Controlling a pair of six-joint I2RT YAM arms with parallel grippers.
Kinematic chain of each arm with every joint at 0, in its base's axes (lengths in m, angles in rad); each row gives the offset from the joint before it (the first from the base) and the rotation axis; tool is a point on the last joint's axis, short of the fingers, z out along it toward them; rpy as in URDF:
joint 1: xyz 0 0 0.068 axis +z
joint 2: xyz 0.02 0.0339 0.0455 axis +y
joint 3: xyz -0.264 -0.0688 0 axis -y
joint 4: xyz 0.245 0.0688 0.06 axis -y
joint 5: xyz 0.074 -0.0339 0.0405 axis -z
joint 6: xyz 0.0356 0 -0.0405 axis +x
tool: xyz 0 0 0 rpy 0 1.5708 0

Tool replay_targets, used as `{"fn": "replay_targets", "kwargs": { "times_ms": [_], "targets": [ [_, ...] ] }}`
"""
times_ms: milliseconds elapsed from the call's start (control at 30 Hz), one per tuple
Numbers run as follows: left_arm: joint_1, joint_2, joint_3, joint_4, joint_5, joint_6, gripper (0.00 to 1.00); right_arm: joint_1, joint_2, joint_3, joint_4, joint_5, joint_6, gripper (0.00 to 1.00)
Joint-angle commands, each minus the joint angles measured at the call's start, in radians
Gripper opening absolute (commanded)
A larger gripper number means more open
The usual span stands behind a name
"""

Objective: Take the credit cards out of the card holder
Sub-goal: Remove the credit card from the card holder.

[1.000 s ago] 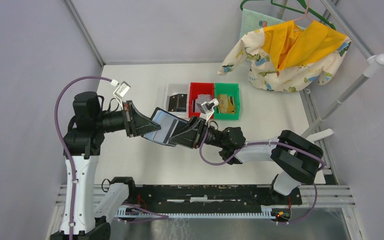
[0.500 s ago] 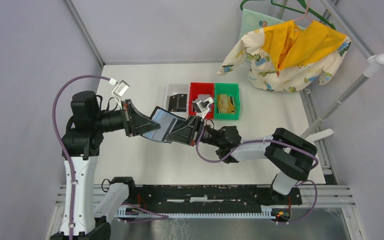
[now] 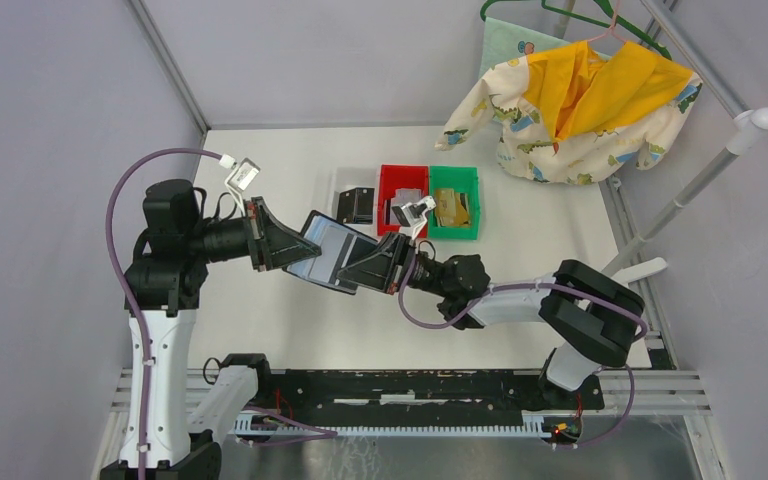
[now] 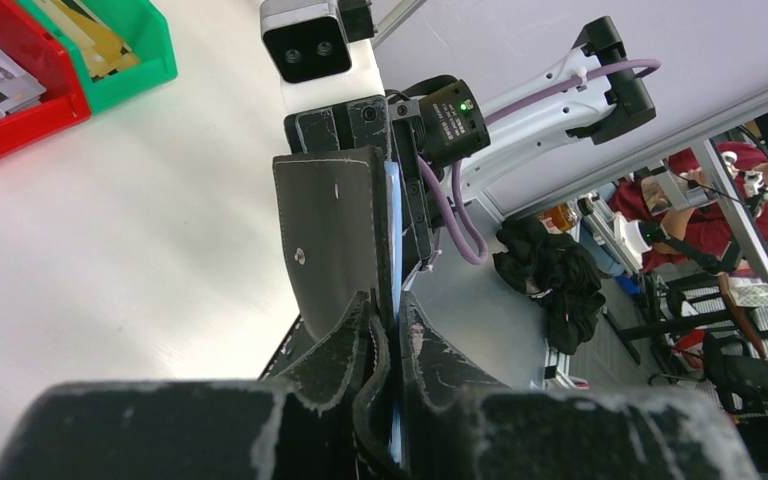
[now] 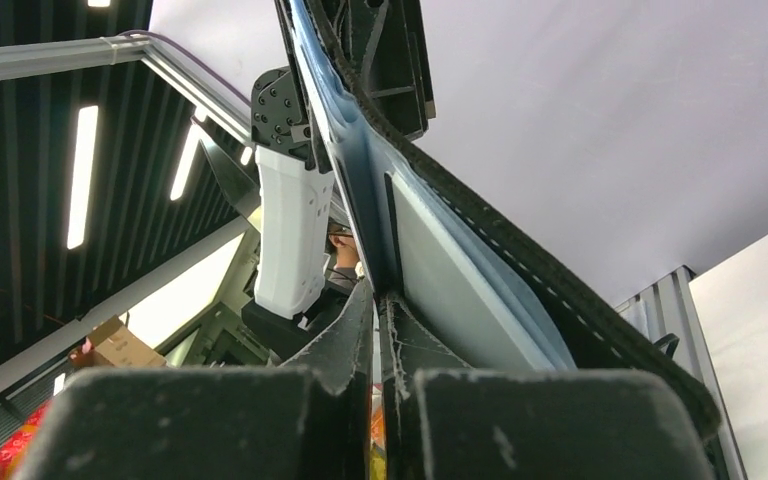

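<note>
The card holder [image 3: 328, 252], black outside and light blue-grey inside, hangs open in the air between both arms. My left gripper [image 3: 295, 247] is shut on its left edge. In the left wrist view the fingers [image 4: 360, 335] clamp the black cover [image 4: 335, 230]. My right gripper [image 3: 363, 262] reaches into the open side, its fingers nearly together. In the right wrist view its tips [image 5: 375, 293] meet at the edge of a light grey card [image 5: 455, 290] lying in the lining [image 5: 360, 160]. I cannot tell whether they pinch it. Other cards lie in the bins.
Three bins stand side by side behind the holder: white [image 3: 332, 190] with a black card, red [image 3: 403, 176] with a grey card, green [image 3: 470, 190] with a tan-gold card. A child's jacket [image 3: 580, 110] hangs at the back right. A white post [image 3: 700, 180] slants along the right edge.
My right gripper pushed left into the holder, then drew back a little to the right. The left gripper and the holder shifted only slightly.
</note>
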Motion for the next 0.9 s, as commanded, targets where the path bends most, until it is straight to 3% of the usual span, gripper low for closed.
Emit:
{"fn": "replay_targets", "kwargs": {
  "times_ms": [0,133,333,867],
  "targets": [
    [-0.005,-0.010,0.066,0.028,0.074,-0.070,0.02,-0.011,-0.035,-0.028,0.404,0.019,-0.026,0.04],
    [-0.005,-0.011,0.065,0.041,0.079,-0.087,0.02,-0.012,-0.028,-0.008,0.406,0.007,-0.022,0.09],
    [-0.005,-0.014,0.064,0.085,0.108,-0.156,0.02,-0.013,-0.020,0.029,0.405,0.009,-0.022,0.34],
    [-0.005,-0.022,0.057,0.084,0.132,-0.159,0.02,-0.056,-0.048,0.098,0.406,0.001,0.009,0.28]
  ]
}}
